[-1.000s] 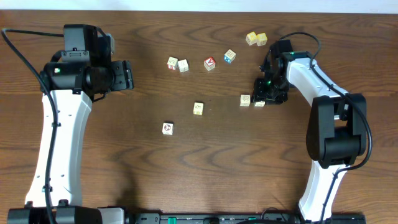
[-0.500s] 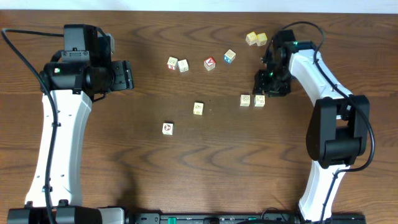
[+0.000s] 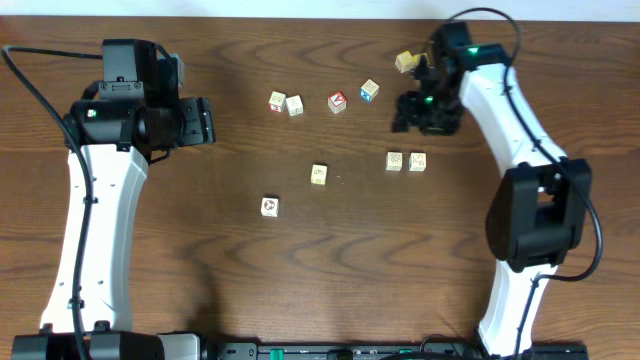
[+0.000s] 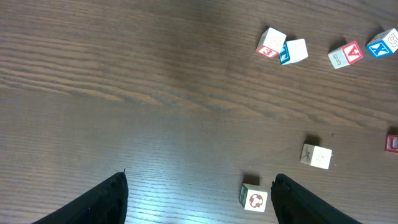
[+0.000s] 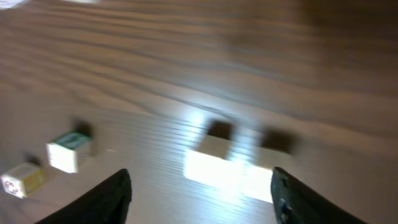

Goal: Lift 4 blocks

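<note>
Your table [image 3: 300, 290] is dark brown with streaked wood grain. The ring block [image 3: 270, 206] is cream-white and carries a reddish-brown ring. The middle block [image 3: 319, 174] and the paired blocks [image 3: 395, 161] are cream with faint yellowish marks. Near the far edge, the red-faced cube [image 3: 337, 102] shows red, the blue-faced cube [image 3: 370, 91] shows blue, and the yellow cube [image 3: 405, 61] is plain yellow.

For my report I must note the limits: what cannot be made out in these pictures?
Right wrist view: everything is blurred, so the marks on the blocks are unreadable.
Overhead: the right arm partly covers the yellow cube, and the block marks are too small to read.
Left wrist view: a red thing is cut off by the right edge.
</note>
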